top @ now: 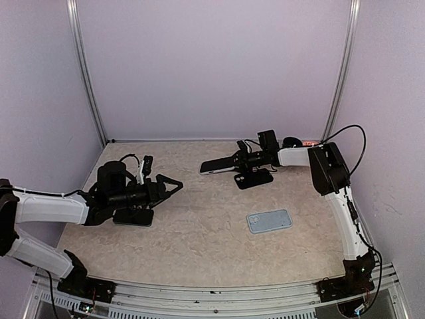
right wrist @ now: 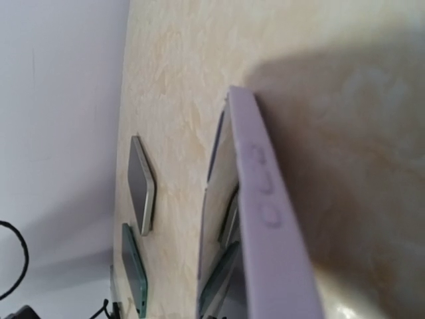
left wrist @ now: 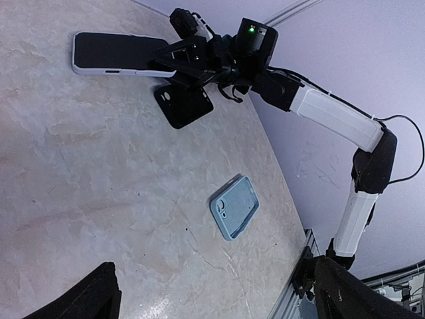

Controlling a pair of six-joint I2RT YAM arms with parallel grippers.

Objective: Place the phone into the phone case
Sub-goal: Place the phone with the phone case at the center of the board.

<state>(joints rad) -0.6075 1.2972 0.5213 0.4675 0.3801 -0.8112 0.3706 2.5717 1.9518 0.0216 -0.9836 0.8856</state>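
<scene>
**Phone in opening right hand, beside black case**

In the upper middle of the top view, the right hand (top: 238,161) is letting go of one end of the phone (top: 218,165), dark face up, over the surface (top: 199,246). A black case (top: 254,178) lies just beneath the hand. A blue case (top: 269,220) lies well apart at the lower right. At the left, the left hand (top: 171,189) is spread wide, near a dark slab (top: 133,217).

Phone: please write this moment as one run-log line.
right claw: letting go of phone | black case: lying near phone | blue case: lying apart, empty | left claw: open
</scene>
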